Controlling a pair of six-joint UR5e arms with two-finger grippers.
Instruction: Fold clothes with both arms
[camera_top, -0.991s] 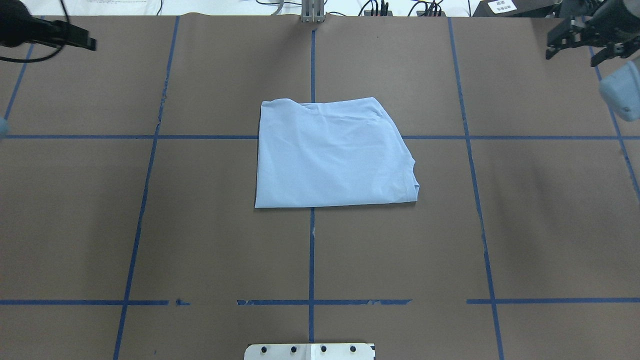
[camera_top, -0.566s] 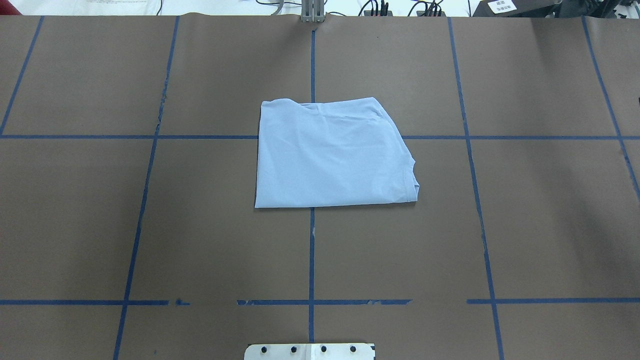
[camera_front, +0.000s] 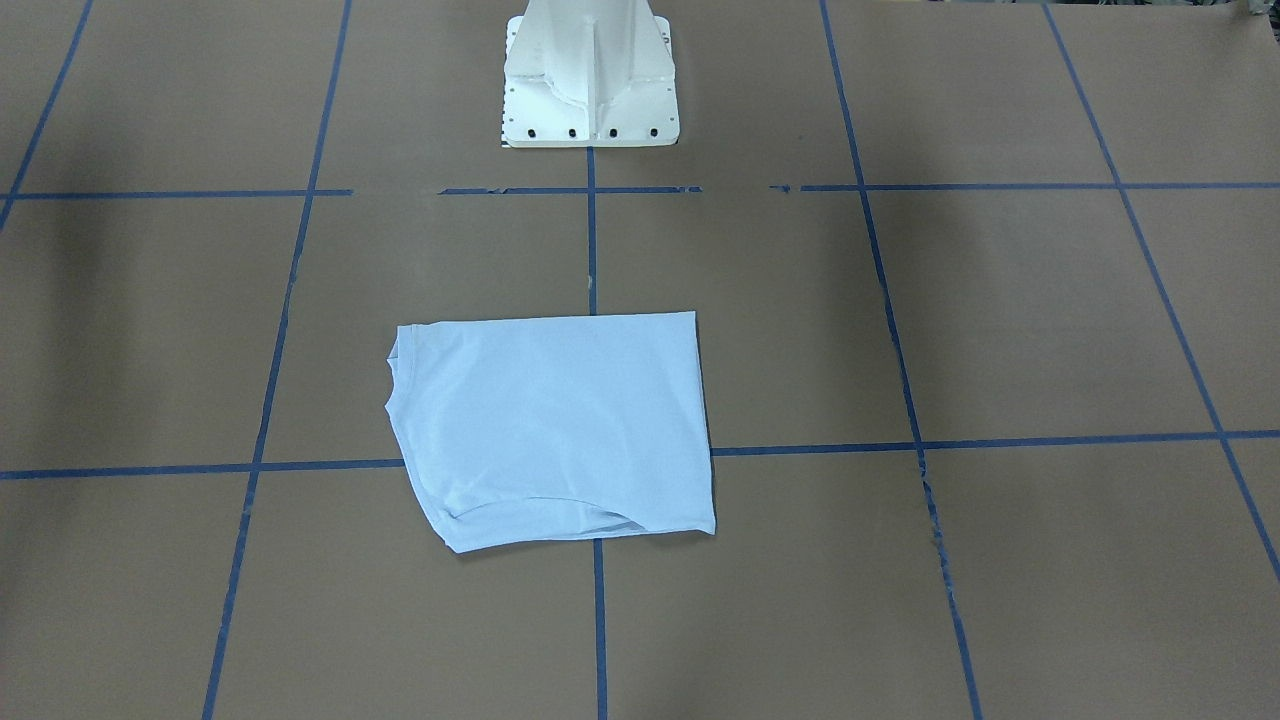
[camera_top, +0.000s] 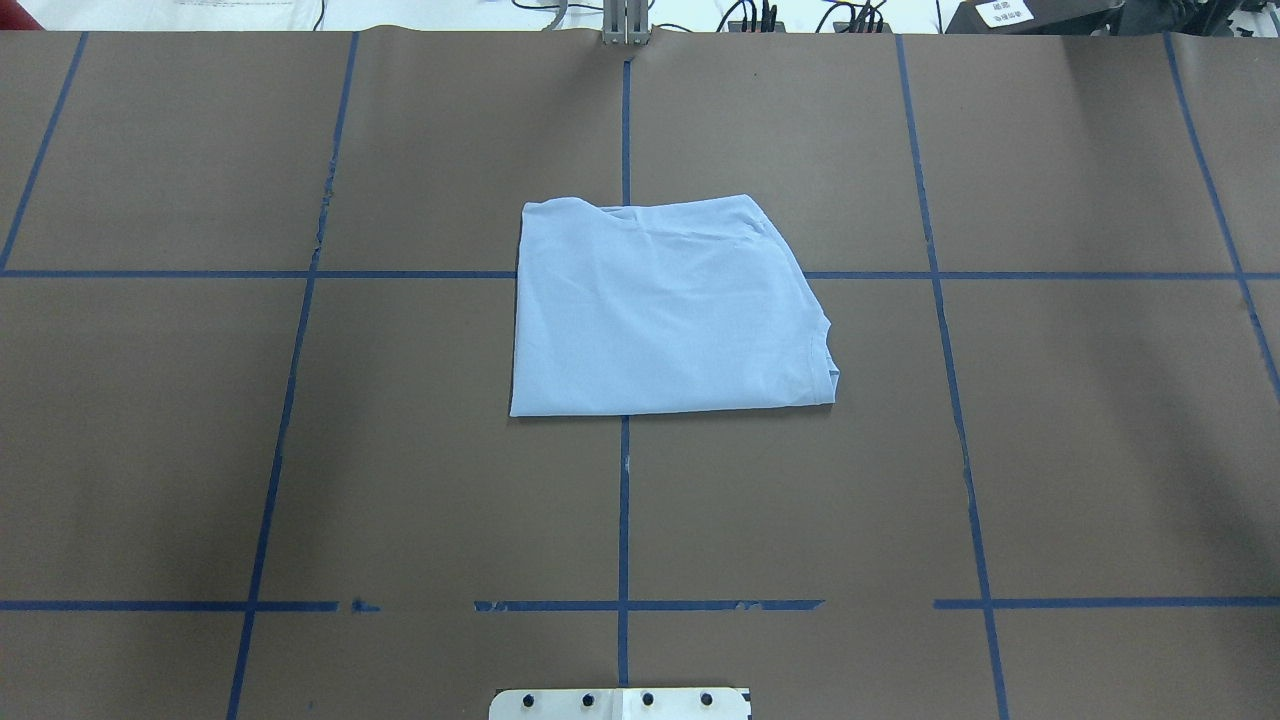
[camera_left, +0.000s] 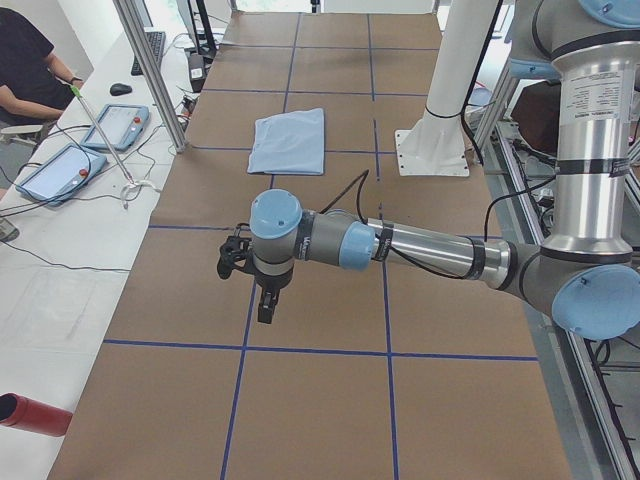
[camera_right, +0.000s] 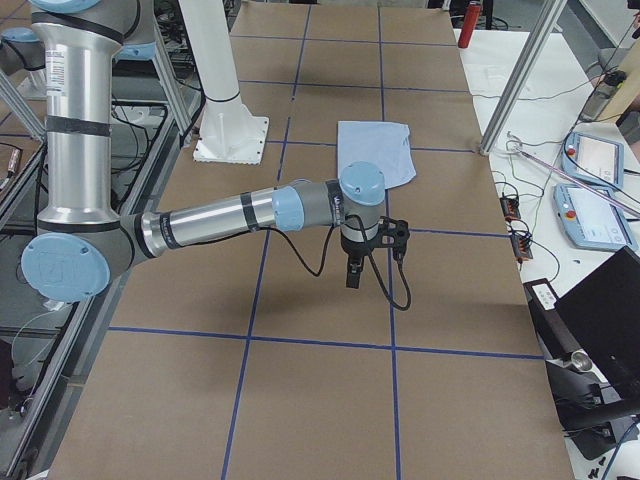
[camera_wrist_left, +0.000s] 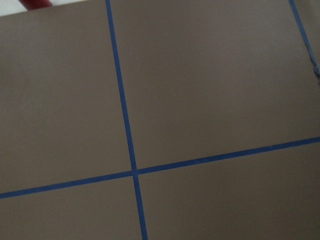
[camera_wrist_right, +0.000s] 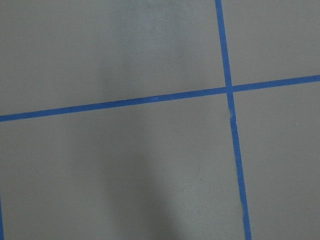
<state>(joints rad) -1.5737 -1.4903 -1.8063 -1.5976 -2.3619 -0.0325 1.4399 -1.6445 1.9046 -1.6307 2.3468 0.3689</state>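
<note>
Brown paper-covered worktop (camera_top: 1100, 450), taped into a grid with blue tape lines (camera_top: 623, 500). It filled both fixed views.

2 grey-and-silver jointed arms with light blue joint caps. The left arm (camera_left: 430, 250) reached out over the worktop's left end, the right arm (camera_right: 220, 215) over its right end. Neither showed in the overhead or front-facing views.

White pedestal base (camera_front: 590, 75) at the middle of the robot-side edge.

Light blue T-shirt (camera_top: 660, 310), folded to a rough rectangle. It lay flat at the worktop's centre, a little toward the operators' edge, touched by nothing. Long axis ran parallel to the robot-side edge. A curved, seamed edge faced the right end. No print showed.

Black 2-finger left gripper (camera_left: 264, 308) hung above bare paper, pointing down, holding nothing I could see. Black 2-finger right gripper (camera_right: 352, 278) likewise. Only the side views showed them, so I could not tell whether the jaws stood apart or together.

Key relation: the shirt lay inward from both grippers, along its own long axis, well apart from each. Neither looked clearly nearer. Both wrist cameras saw paper and a tape crossing, the left one also a red object and a white surface past the paper's edge.

Judgement: the fold looked finished or nearly so. Any further fold would need both arms brought in toward the centre.

Beyond the operators' edge: a white side table (camera_left: 60, 260), blue-edged tablets (camera_left: 60, 170), a seated person (camera_left: 30, 70).
</note>
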